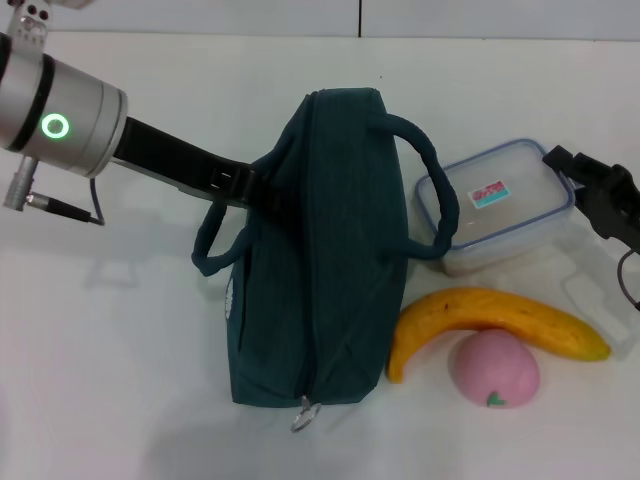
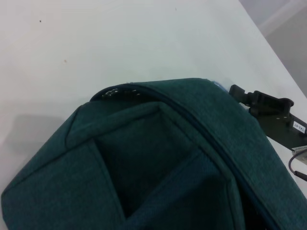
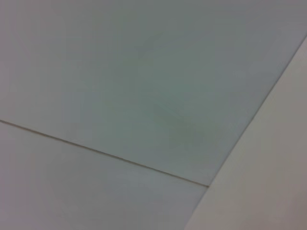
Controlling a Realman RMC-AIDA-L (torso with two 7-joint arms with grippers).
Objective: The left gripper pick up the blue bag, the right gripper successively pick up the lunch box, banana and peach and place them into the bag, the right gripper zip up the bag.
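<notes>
a plain white tabletop [image 1: 150,380] carries everything in the head view. along its far edge runs a pale wall [image 1: 250,15] with a dark vertical seam [image 1: 360,17]. a few tiny dark specks dot the white surface in the left wrist view. the right wrist view shows only pale grey panels [image 3: 144,81] split by thin seams.

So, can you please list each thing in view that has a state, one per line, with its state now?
blue bag: on the table, zipper open, handles loose.
lunch box: lid on, resting on the table beside the bag.
banana: unpeeled, lying on the table.
peach: whole, on the table, touching the banana.
left gripper: at the bag's side.
right gripper: next to the lunch box.
</notes>
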